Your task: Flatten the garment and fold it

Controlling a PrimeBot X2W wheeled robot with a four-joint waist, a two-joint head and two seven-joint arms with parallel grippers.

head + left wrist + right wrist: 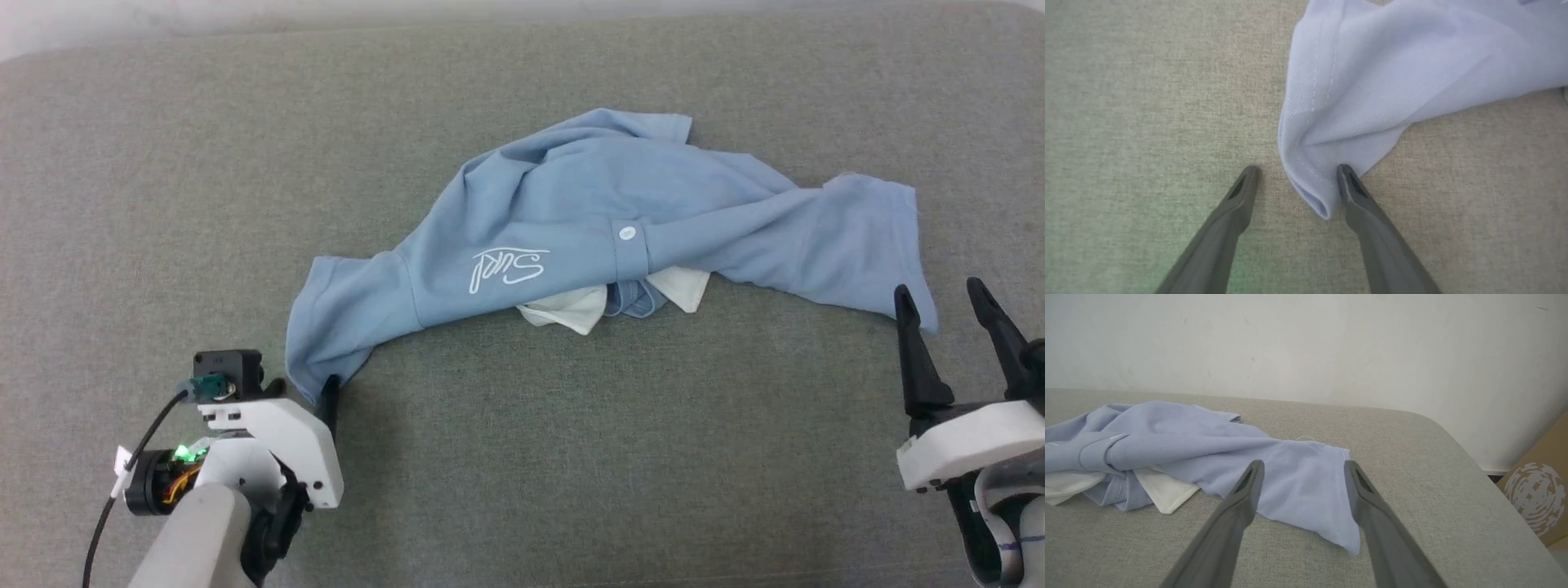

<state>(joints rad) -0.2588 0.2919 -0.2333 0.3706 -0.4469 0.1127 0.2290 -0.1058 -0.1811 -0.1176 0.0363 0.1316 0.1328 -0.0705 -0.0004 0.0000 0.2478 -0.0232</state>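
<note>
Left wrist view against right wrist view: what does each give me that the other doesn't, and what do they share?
Left wrist view: the left tool open, astride a folded, stitched hem corner of the garment. Right wrist view: the right tool open, aimed at a sleeve, plus the white collar, the wall and a cardboard box. Shared: light blue fabric on the gray cushion.

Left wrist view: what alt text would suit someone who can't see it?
A hemmed corner of a light blue shirt lies between the dark fingers of the open left claw, one seemingly touching it, on grey fabric.
</note>
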